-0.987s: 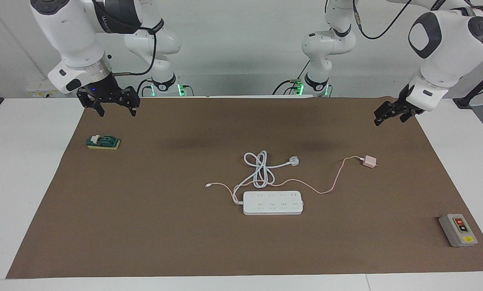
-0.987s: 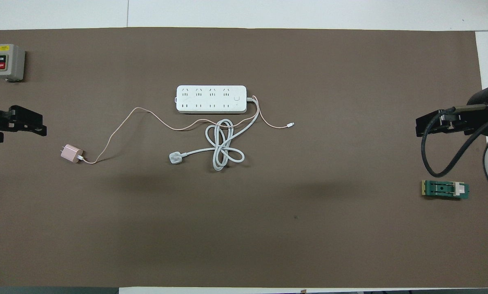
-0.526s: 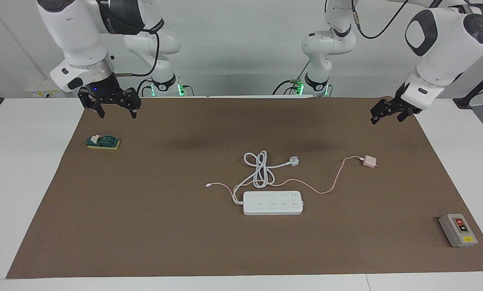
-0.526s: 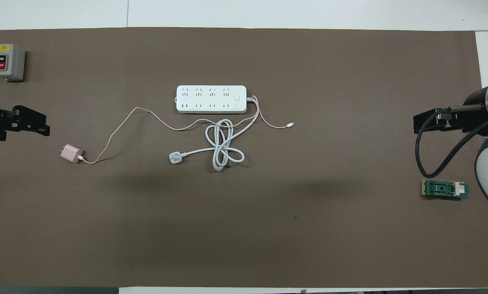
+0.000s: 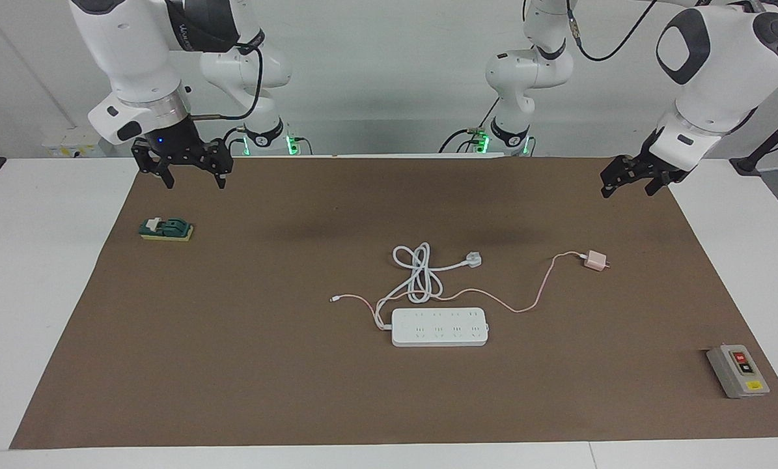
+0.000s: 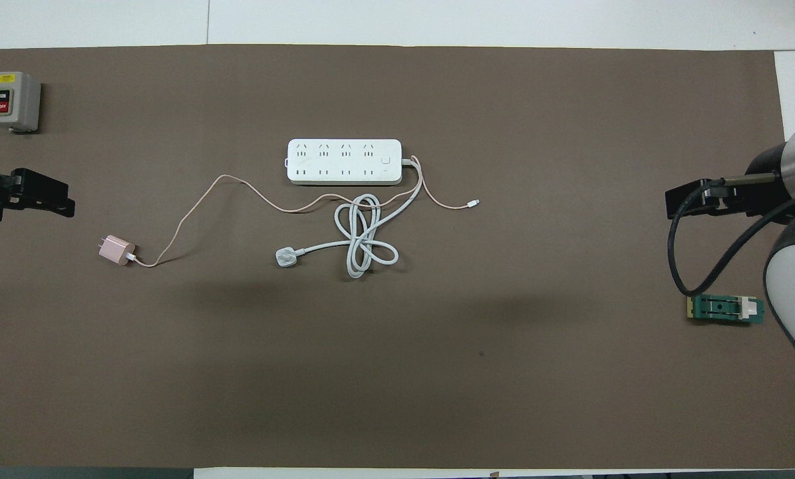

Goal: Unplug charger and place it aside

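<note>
Facing view: the charger point(image 5: 596, 260) lay on the brown mat point(image 5: 232, 365) toward the left arm's end of the table, well apart from the white power strip point(image 5: 439, 326) — its pink cable point(image 5: 537, 292) trailed back to the strip's cord end. The left gripper point(image 5: 631, 180) hung empty over the mat's corner, fingers apart; the right gripper point(image 5: 189, 170) hung over the mat near the green block point(image 5: 165, 229), fingers spread and empty. Overhead view: the charger point(image 6: 116, 250) rested nearer to the robots than the grey switch box point(image 6: 12, 101) — the left gripper point(image 6: 28, 199) showed at the edge, the right gripper point(image 6: 696, 199) over the mat above the green block point(image 6: 725, 309).
</note>
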Controlling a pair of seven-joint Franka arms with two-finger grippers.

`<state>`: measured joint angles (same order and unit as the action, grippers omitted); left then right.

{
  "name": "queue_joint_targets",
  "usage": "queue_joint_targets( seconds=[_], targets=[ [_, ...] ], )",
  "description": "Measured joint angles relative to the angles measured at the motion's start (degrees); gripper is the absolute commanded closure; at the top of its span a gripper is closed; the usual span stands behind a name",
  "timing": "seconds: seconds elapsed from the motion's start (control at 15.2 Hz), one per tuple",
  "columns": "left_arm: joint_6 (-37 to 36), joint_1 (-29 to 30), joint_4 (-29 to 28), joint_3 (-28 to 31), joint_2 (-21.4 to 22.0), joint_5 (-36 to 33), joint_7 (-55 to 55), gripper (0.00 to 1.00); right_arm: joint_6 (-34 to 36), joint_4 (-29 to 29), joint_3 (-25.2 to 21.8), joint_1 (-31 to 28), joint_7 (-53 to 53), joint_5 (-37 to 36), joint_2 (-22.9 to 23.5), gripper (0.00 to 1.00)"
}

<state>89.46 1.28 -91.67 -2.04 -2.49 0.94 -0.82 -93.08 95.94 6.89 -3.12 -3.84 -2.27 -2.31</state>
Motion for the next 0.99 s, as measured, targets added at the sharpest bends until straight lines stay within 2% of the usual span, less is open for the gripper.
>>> queue_joint_targets(
  seconds=[0.2,0.46,0.99],
  targets=[
    [0.0,-0.2,0.2,0.0,0.0,0.0,-0.1,0.00,0.1,0.0,0.0,-0.2,-0.1,0.2,0.0,0.00],
    [0.0,-0.2,0.5,0.0,0.0,0.0,-0.5,0.00,0.1,0.0,-0.6,-0.3,-0.1,4.0,0.0,0.00],
    [0.8,-0.2,0.6,0.0,0.0,0.0,-1.0,0.00,0.4,0.0,-0.9,-0.4,-0.1,4.5,-0.2,0.00]
  ],
)
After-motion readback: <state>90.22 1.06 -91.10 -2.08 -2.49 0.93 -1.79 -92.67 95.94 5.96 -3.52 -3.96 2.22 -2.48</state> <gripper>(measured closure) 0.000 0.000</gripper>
